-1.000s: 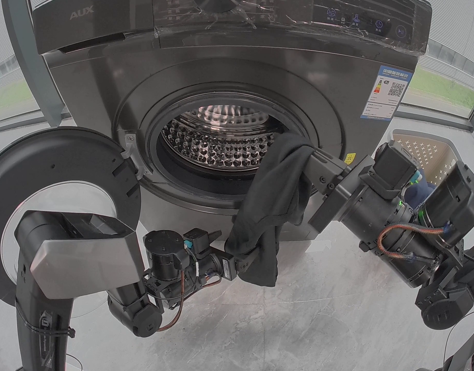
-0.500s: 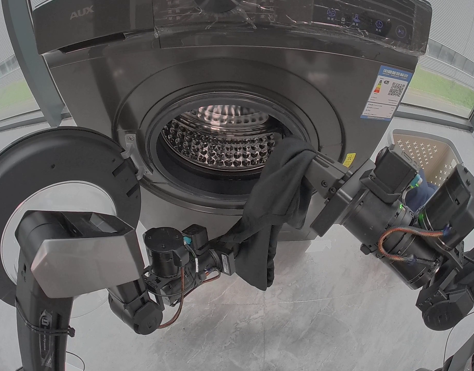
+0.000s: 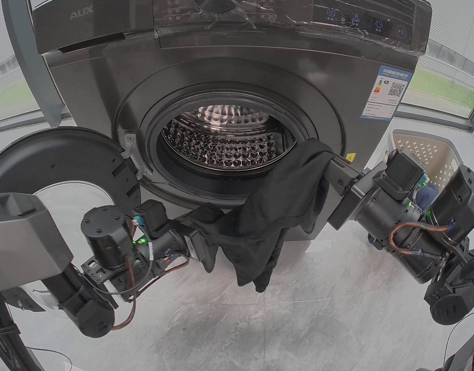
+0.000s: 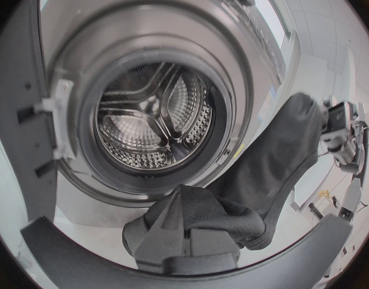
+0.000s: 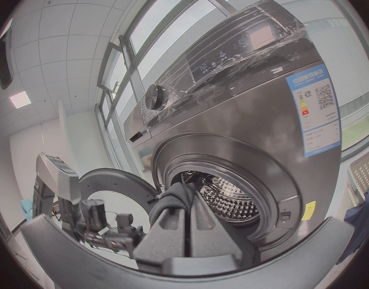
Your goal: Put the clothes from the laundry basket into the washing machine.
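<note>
Black fabric fills both claws. The left gripper (image 4: 187, 225), fingers pressed together, pinches one bunched end of the black garment (image 3: 278, 202) low and in front of the washing machine (image 3: 299, 78), below the left part of its opening. The right gripper (image 5: 189, 205), fingers likewise closed with cloth folded over their tips, clamps the other end at the right rim of the opening. The garment is stretched between the two claws across the lower front of the opening, outside the drum (image 3: 221, 140), with a loose fold hanging from its middle toward the floor (image 3: 299, 325), which is grey and marbled. The drum is of perforated steel. The door (image 3: 56, 161) is round and dark with a glass centre; it is swung fully open on the left, behind the left arm. A clear film covers the control panel (image 3: 299, 6). A blue-and-white label (image 3: 386, 94) sits on the front at upper right. A pale laundry basket (image 3: 433, 153) stands to the right of the machine, behind the right arm, with a blue cloth (image 3: 427, 194) in it.
</note>
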You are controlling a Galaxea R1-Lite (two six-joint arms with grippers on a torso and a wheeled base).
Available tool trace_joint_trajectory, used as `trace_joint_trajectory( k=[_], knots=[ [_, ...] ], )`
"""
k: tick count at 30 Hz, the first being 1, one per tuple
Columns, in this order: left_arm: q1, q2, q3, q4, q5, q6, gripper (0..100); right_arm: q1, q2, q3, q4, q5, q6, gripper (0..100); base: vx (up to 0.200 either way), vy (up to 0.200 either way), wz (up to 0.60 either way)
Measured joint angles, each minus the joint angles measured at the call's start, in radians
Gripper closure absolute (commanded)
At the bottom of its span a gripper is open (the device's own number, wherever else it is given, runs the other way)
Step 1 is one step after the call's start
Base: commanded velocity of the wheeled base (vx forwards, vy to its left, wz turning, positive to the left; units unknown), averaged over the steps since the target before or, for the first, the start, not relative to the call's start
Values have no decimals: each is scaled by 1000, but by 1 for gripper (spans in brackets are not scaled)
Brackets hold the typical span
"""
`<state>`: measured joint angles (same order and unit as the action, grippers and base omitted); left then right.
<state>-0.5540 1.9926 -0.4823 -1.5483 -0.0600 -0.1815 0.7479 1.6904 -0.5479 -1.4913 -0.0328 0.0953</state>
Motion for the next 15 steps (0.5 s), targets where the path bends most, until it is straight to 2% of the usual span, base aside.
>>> trace_joint_trajectory(
  k=[6,12,15],
  knots=[
    [43,-169,79,3,-2,-2,100,-48,-31,63,-1,6,-2,100,0,0,0],
    [131,-277,92,4,-22,-6,100,-112,-47,103,-11,15,-2,100,0,0,0],
    [153,-307,78,3,-27,-7,100,-141,-45,106,-13,16,-2,100,0,0,0]
  ],
)
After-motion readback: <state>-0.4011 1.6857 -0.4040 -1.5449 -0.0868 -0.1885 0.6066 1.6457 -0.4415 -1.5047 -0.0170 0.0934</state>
